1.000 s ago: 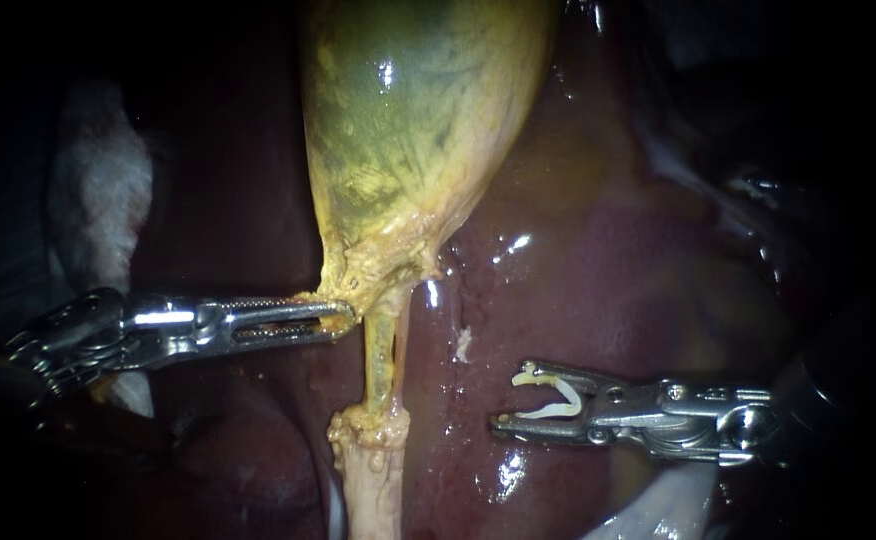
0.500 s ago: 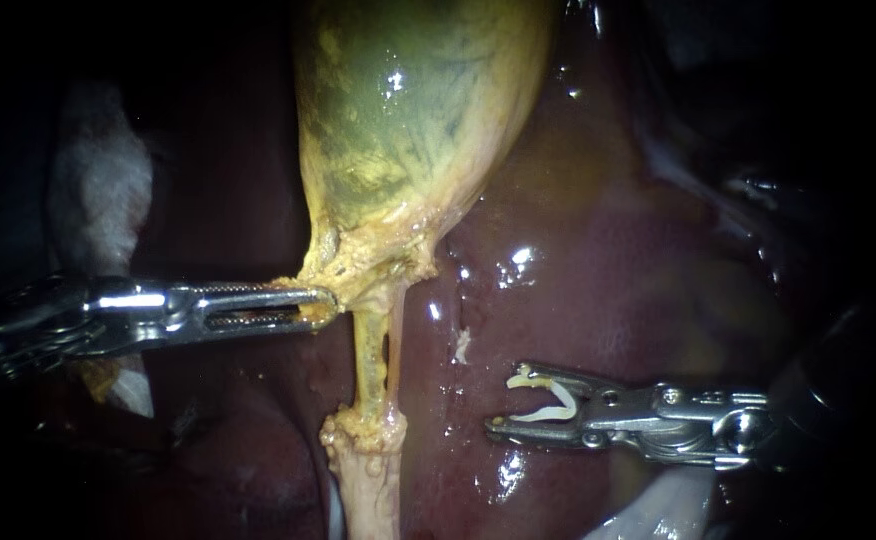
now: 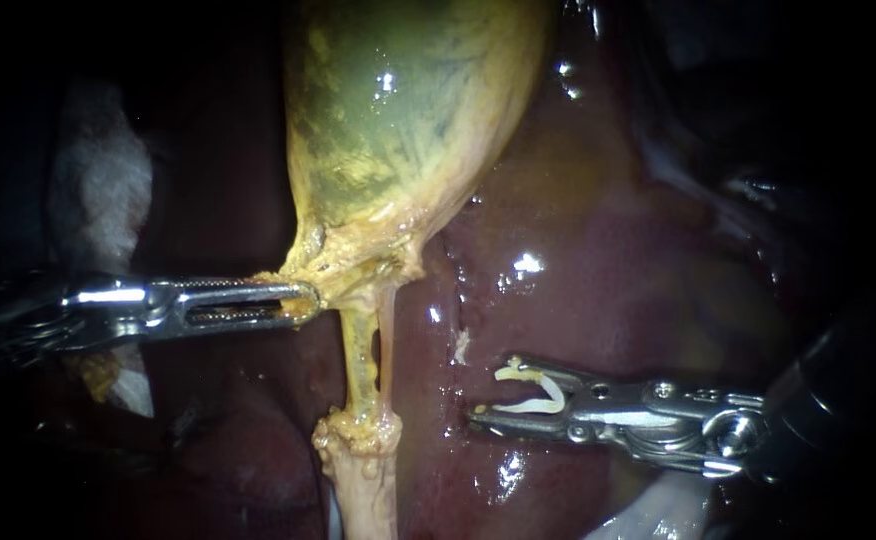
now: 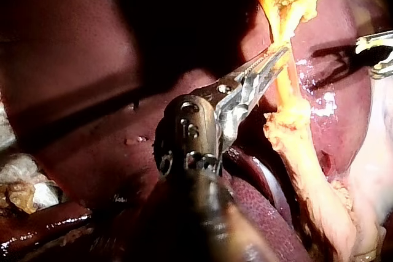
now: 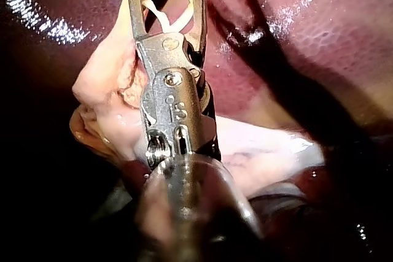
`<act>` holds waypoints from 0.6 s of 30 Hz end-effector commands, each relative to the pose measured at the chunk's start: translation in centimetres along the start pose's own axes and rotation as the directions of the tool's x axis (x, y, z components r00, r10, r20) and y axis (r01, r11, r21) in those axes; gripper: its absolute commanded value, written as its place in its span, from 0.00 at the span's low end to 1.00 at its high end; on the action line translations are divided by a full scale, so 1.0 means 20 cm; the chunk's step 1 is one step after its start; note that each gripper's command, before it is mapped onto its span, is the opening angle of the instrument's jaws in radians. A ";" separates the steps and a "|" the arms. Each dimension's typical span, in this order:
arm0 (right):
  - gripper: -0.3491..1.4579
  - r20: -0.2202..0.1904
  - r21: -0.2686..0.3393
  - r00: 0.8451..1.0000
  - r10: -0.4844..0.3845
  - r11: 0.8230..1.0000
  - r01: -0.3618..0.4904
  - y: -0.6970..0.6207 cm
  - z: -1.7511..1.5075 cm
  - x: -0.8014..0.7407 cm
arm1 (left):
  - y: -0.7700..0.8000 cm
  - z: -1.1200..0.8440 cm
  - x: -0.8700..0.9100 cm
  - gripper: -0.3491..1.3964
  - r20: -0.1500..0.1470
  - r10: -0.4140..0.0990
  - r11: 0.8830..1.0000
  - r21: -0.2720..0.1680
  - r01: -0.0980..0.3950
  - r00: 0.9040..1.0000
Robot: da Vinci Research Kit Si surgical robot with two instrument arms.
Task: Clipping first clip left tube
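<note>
On the liver (image 3: 598, 300), the gallbladder (image 3: 408, 110) hangs from 12 o'clock. My left instrument (image 3: 298, 300) pinches its neck in closed jaws. The left tube (image 3: 356, 365) runs toward 6 o'clock. At 4 o'clock, my right instrument (image 3: 488, 390) holds a clip (image 3: 533, 385) in wide jaws, not yet at the tube. The tubes sit close, so it could catch both.

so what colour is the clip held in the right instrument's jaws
The clip is white; the endoscope view shows it best.

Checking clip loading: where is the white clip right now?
Endoscope view, lower right: the clip sits in the right tool, over the liver, right of the tubes, not touching them.
</note>
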 end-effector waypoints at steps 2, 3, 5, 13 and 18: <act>0.51 -0.007 0.004 1.000 0.012 1.000 -0.012 -0.003 0.000 0.003 | -0.002 -0.002 0.000 0.00 0.006 0.001 1.000 0.006 -0.002 1.000; 0.51 -0.015 0.007 1.000 0.022 1.000 -0.022 -0.005 0.001 0.005 | -0.002 -0.002 0.000 0.00 0.005 0.002 1.000 0.008 -0.002 1.000; 0.51 -0.021 0.014 0.999 0.038 0.999 -0.038 -0.008 0.003 0.007 | -0.003 -0.003 0.001 0.00 0.004 0.001 1.000 0.010 -0.001 1.000; 0.51 -0.010 0.060 0.996 0.089 0.994 -0.088 -0.016 0.021 0.011 | -0.002 -0.003 0.001 0.00 0.006 0.000 1.000 0.013 0.000 1.000; 0.50 -0.002 0.070 0.994 0.111 0.991 -0.110 -0.019 0.032 0.012 | -0.001 -0.003 0.001 0.00 0.006 -0.001 1.000 0.012 0.000 1.000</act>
